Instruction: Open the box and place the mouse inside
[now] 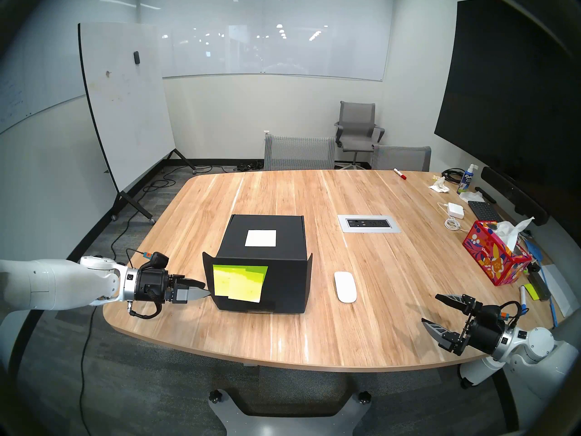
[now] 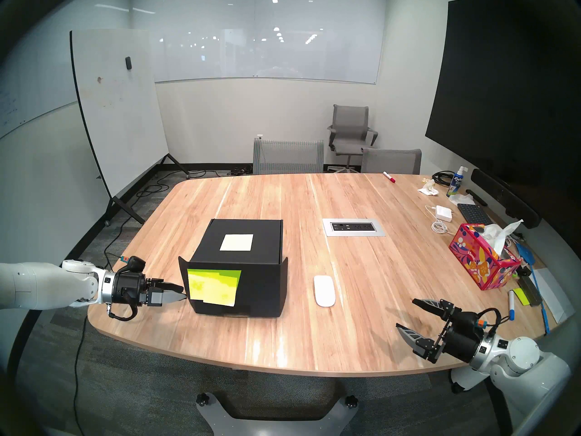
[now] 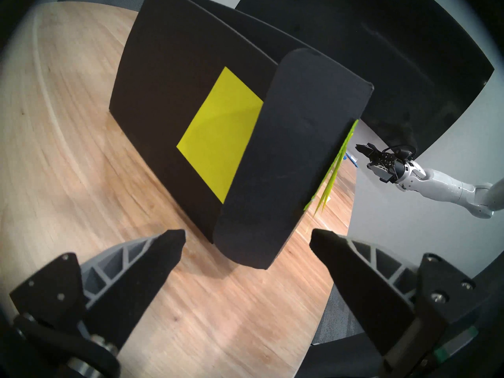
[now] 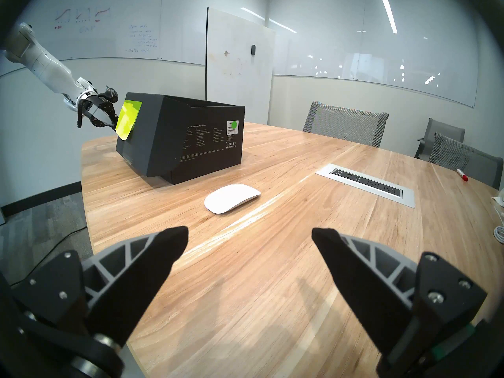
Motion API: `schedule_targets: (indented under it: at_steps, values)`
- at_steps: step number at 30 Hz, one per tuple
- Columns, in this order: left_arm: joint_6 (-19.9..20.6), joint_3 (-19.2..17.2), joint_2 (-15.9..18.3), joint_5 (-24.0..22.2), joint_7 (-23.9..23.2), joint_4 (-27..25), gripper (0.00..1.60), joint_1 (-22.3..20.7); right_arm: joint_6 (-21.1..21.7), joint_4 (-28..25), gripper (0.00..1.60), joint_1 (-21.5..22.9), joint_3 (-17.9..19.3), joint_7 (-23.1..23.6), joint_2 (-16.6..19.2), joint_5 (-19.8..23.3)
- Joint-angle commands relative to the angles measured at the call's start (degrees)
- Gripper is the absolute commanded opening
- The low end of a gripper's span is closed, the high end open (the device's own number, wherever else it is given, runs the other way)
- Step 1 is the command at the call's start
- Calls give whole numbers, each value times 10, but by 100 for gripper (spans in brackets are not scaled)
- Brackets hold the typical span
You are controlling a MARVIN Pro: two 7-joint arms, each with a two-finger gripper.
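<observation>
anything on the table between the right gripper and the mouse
No. In the right wrist view only bare wood lies between the open right gripper and the white mouse.

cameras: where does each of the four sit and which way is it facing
Head stereo left: high on the robot, looking down over the table at the box and mouse; both arms show, left end effector and right end effector.
Head stereo right: nearly the same picture, shifted slightly sideways.
Left wrist: beside the box's side flap, with its own open fingers at the bottom.
Right wrist: low over the table's near right edge, facing the mouse and box.
Shared: each wrist view shows the opposite arm's end effector.
</observation>
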Motion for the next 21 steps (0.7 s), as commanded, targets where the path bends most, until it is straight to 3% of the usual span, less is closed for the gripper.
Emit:
schedule_targets:
  at_steps: [1,10,21]
  values:
    - [-2,-7,-8,-6,5,-5,160,-5,0,-2,160,0,2,0,0,1]
    - [7,-4,-3,-3,4,-12,160,-6,0,-2,160,0,2,0,0,1]
    - [49,-1,12,5,-20,-17,160,-22,0,-1,160,0,2,0,0,1]
